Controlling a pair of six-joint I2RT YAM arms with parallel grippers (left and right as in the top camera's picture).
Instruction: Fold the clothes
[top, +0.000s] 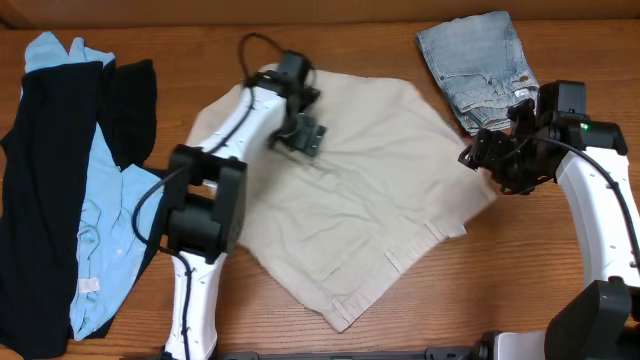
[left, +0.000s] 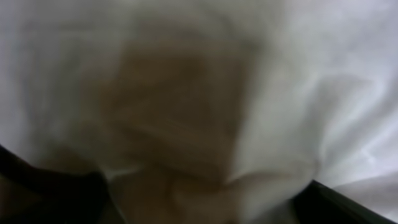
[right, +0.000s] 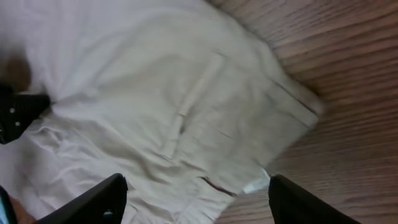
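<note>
A beige garment (top: 360, 220) lies spread out in the middle of the wooden table. My left gripper (top: 300, 135) is low over its upper left part. In the left wrist view the cloth (left: 186, 93) fills the blurred frame, and the dark fingers (left: 199, 211) sit wide apart at the bottom corners. My right gripper (top: 483, 157) hovers at the garment's right corner. In the right wrist view its fingers (right: 196, 205) are open and empty above the cloth's edge (right: 155, 93).
Folded light blue jeans (top: 480, 60) lie at the back right, just behind the right arm. A pile of black (top: 125, 100) and light blue (top: 110, 230) clothes lies along the left side. Bare wood (right: 348, 124) shows right of the garment.
</note>
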